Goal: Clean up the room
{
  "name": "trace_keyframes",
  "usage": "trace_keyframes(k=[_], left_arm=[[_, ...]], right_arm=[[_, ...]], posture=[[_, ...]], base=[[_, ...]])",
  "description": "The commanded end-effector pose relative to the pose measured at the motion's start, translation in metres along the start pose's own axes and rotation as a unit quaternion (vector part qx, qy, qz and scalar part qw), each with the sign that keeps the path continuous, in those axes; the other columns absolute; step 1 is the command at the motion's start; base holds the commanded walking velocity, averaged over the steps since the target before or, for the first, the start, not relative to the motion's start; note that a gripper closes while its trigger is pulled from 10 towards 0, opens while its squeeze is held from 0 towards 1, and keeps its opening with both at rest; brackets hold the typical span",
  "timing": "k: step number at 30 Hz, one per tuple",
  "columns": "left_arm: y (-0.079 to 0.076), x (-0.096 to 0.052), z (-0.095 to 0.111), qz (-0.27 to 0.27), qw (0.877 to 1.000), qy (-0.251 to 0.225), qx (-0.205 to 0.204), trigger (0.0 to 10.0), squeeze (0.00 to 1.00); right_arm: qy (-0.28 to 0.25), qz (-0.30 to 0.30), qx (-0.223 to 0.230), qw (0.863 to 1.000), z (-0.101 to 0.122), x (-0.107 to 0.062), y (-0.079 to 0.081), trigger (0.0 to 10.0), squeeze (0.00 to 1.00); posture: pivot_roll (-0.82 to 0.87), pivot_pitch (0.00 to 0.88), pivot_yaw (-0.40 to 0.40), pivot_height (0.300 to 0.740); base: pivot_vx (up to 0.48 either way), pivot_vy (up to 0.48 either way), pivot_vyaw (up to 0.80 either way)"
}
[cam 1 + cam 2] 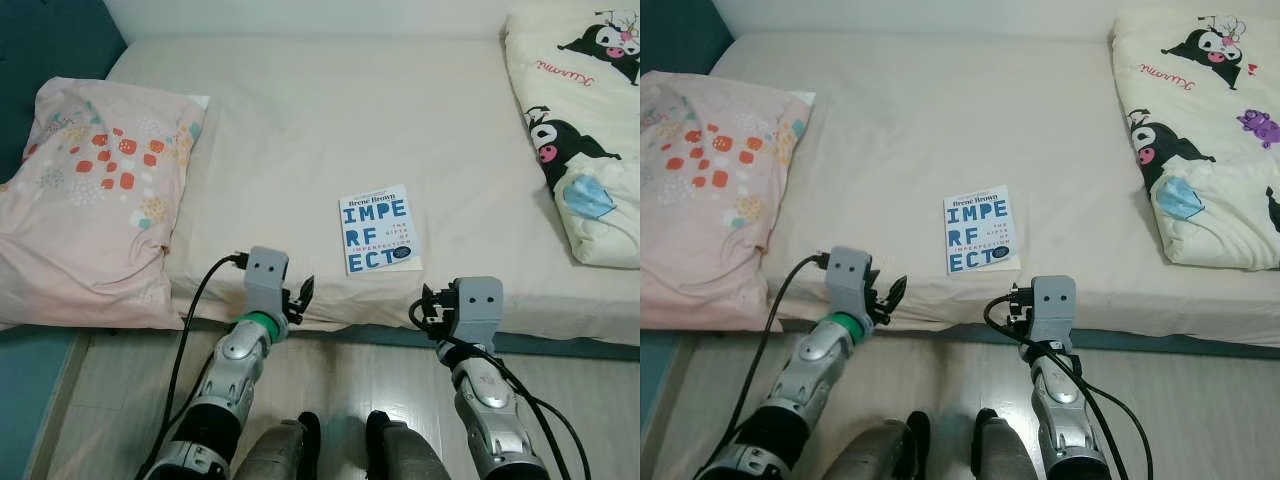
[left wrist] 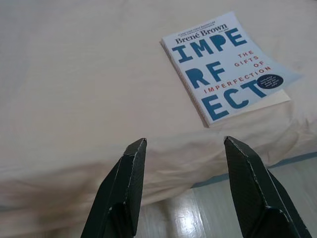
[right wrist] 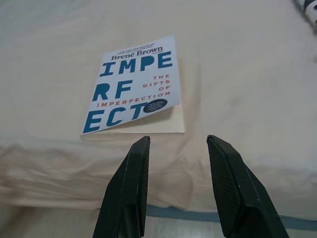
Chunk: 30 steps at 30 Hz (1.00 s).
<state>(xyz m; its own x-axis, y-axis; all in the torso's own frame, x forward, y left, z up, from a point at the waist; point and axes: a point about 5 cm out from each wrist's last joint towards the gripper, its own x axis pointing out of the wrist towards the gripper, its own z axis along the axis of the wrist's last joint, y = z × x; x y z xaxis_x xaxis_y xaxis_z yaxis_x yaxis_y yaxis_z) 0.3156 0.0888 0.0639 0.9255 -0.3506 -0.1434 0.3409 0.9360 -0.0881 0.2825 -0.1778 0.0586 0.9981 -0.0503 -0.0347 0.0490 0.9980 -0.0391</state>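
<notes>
Head stereo pair looks forward and down from standing height over bed (image 1: 300, 130) edge; both eyes share same scene, right eye offset sideways. Left wrist camera sights low along own tool (image 2: 183, 148) across mattress, book (image 2: 225, 64) close ahead. Right wrist camera, equally low, faces same book (image 3: 133, 87) past own tool (image 3: 176, 146). All four views share book.
</notes>
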Motion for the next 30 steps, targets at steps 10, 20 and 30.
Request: trace_keyframes(k=[10,20,30], left_arm=[[-0.0008,-0.0101,-0.0056,-0.006,1.000,-0.022,-0.004,10.0,0.00],[-0.0022,-0.0100,-0.0033,-0.017,0.999,-0.032,-0.012,10.0,0.00],[-0.0034,-0.0104,-0.0023,-0.025,0.999,-0.037,-0.012,10.0,0.00]], right_arm=[[0.008,-0.002,-0.010,1.000,-0.0056,-0.0037,-0.0055,10.0,0.00],[0.010,0.002,-0.008,1.000,-0.0069,-0.0039,-0.0034,10.0,0.00],[0.010,0.003,-0.008,1.000,-0.0078,-0.0051,-0.0018,10.0,0.00]], posture=[[-0.02,0.160,0.094,0.740],[-0.02,0.156,0.097,0.740],[-0.02,0.146,0.099,0.740]], base=[[0.000,0.000,0.00],[0.341,0.000,0.00],[0.428,0.000,0.00]])
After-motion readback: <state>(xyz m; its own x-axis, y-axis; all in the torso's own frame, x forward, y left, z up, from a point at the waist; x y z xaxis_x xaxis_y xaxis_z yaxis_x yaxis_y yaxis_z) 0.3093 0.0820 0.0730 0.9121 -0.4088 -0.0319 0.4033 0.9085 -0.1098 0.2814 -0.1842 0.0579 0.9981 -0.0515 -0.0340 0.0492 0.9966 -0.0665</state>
